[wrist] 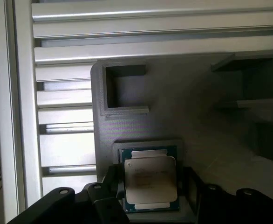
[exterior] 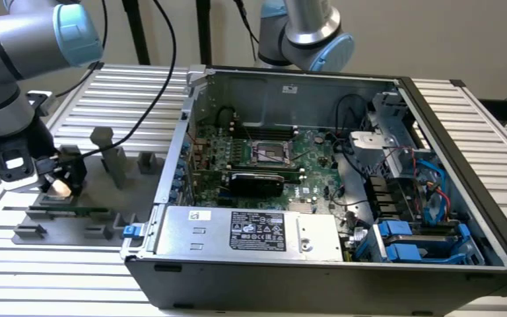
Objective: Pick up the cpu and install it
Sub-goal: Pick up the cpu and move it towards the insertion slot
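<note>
Aluminium slats make up the surface [exterior: 465,132], and on it stands an open computer case [exterior: 324,281] that takes up most of the exterior view's right. A grey-and-blue robot arm [exterior: 7,72] reaches down at the exterior view's left, well apart from the case's inside. Beneath it lies a grey moulded holder [exterior: 103,205] with several pockets and upright posts, just beside the case's outer wall. Inside the case, a silver box [exterior: 245,231] with a black label sits along the near wall, and behind it lies a green motherboard [exterior: 311,158] (cables and blue drive brackets crowd the end of the case at the exterior view's right). The hand [exterior: 55,181] hangs low over the end of the holder farthest from the case. Near the middle of the motherboard sits a dark square socket [exterior: 271,153] with a metal frame. In the wrist view the cpu [wrist: 150,179], silvery on top with a green rim, lies flat in a shallow square pocket of the holder. The hand's dark fingers [wrist: 112,189] are spread wide, one to each side of it; whether they touch its edges I cannot tell.
</note>
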Robot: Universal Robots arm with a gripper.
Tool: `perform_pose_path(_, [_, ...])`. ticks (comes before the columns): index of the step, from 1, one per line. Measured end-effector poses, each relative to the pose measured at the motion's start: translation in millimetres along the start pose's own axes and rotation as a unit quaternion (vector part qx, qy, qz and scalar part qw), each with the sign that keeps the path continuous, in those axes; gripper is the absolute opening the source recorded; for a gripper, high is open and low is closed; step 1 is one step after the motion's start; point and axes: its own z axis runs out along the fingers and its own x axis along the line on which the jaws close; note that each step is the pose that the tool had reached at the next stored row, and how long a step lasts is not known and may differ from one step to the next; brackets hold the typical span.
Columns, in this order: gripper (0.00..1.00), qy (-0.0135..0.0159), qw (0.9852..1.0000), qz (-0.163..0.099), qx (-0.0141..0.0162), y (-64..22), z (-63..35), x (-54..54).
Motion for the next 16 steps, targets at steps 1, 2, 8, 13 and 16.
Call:
perform_pose_path(1, [0.64, 0.0000, 1.0000, 0.000, 0.0000, 0.0, -0.1, 0.0])
perform_pose_path(2, [0.64, 0.0000, 1.0000, 0.000, 0.0000, 0.1, -0.1, 0.0])
perform_pose_path(8, [0.57, 0.0000, 1.0000, 0.000, 0.0001, 0.2, -1.1, -0.1])
perform_pose_path(13, [0.57, 0.0001, 1.0000, 0.000, 0.0003, 0.2, -1.3, 0.0])
perform_pose_path(16, [0.55, 0.0001, 1.0000, 0.000, 0.0003, 0.2, -1.3, 0.0])
